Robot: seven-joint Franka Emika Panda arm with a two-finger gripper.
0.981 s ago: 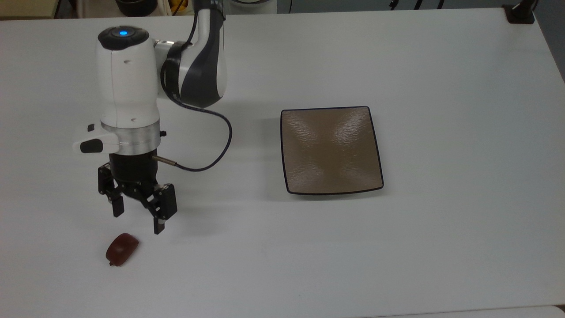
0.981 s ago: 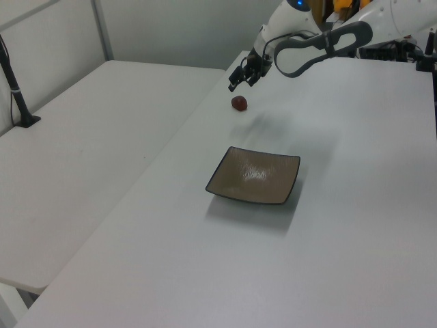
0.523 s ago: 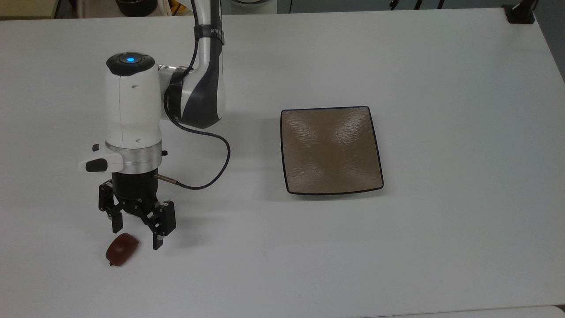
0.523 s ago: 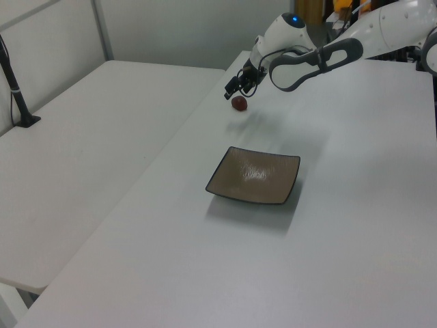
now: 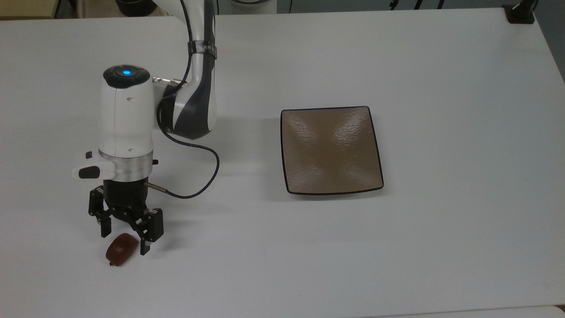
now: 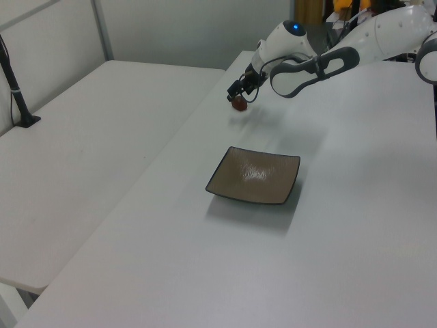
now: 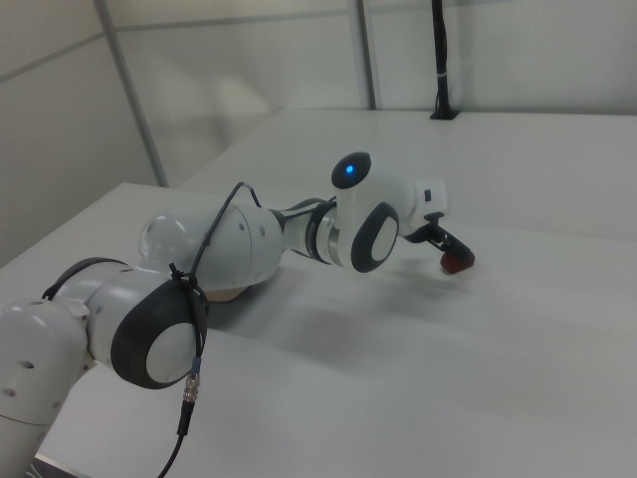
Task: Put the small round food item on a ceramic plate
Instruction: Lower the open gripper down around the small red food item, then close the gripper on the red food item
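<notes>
While its jaws gape | hand [image 5: 125, 244] straddles small round food item [image 5: 120, 250] | tabletop

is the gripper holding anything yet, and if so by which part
Nothing is held. The gripper is open, its fingers either side of the upper end of the small round food item, which lies on the table.
</notes>
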